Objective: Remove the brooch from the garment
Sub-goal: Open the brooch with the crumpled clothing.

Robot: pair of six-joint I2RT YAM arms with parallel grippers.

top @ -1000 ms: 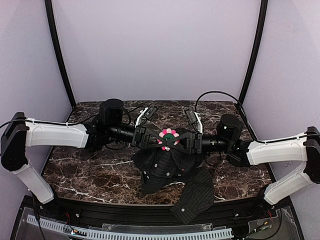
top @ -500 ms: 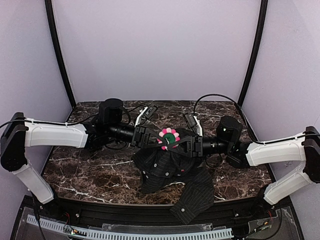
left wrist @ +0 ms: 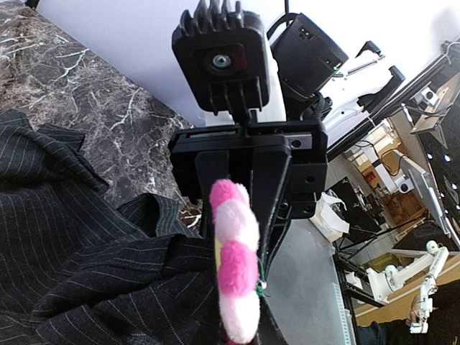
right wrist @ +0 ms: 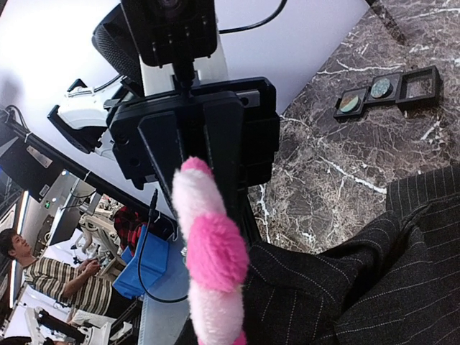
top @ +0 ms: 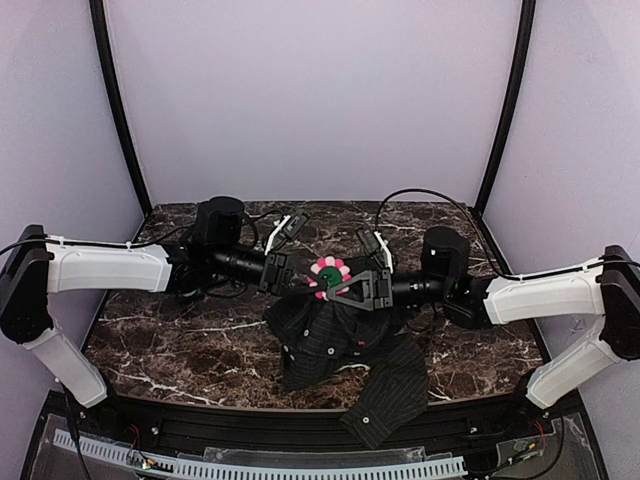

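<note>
Top external view: two white arms with black wrists stretched inward over a dark marble table [top: 170,335], meeting nose to nose at the middle. Between them, a brooch [top: 329,270]: a small flower of pink and pale petals round a green centre, up off the tabletop. Beneath it, a black pinstriped shirt [top: 330,335] in a crumpled heap, its top rising in a peak toward the brooch, one sleeve trailing over the near edge of the table. Left gripper [top: 288,274] just beside the brooch on its left, fingers pressed together. Right gripper [top: 337,290] on the other side, fingers closed to a point at the brooch's lower edge, seemingly pinching it (the contact itself too small to make out from above).

Left wrist view: brooch edge-on, a fuzzy upright strip of pink and pale pink in the lower middle. Right gripper's black body and camera directly behind it. Pinstriped folds rising to the brooch from the left, marble beyond.

Right wrist view: same brooch edge-on, close to the lens and slightly blurred, with the left gripper's black body straight behind it. Shirt folds in the lower right corner. Farther off on the marble, three small black square trays [right wrist: 388,90] touching in a row, apart from the shirt.
</note>
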